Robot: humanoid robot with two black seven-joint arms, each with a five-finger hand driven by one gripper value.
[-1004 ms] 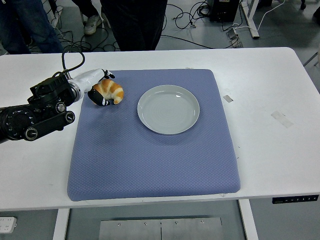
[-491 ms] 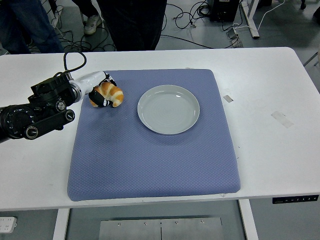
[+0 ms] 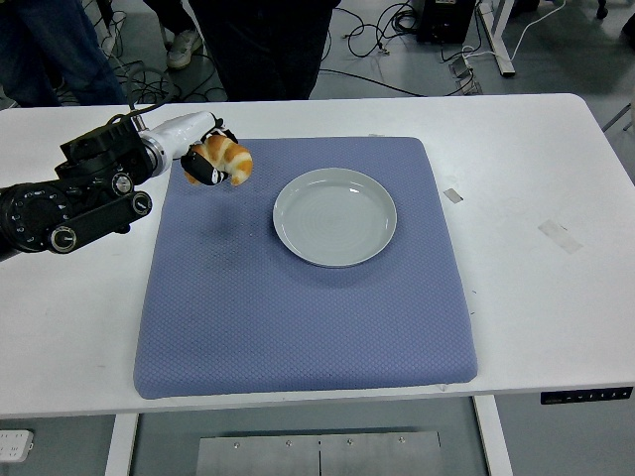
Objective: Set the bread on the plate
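The left hand (image 3: 205, 151) reaches in from the left edge of the white worktop (image 3: 536, 178), its fingers curled around a golden-brown croissant, the bread (image 3: 226, 157), which it pinches from the left side. The bread is held above the far left corner of a blue mat (image 3: 298, 317), and a faint shadow lies on the mat just below it, so it looks lifted clear of the surface. The black arm (image 3: 69, 213) behind the hand stretches over the bare worktop near its left edge, with a black cable (image 3: 134, 111) looping at the wrist. The plate (image 3: 334, 216), round and pale grey, sits on the far half of the mat, near its middle from left to right and well apart from the bread; nothing lies on it. Small pieces of tape (image 3: 559, 234) mark the worktop toward the right edge. Beyond the far edge, the legs of people (image 3: 263, 40) stand on a floor strewn with cables. The right arm does not show.
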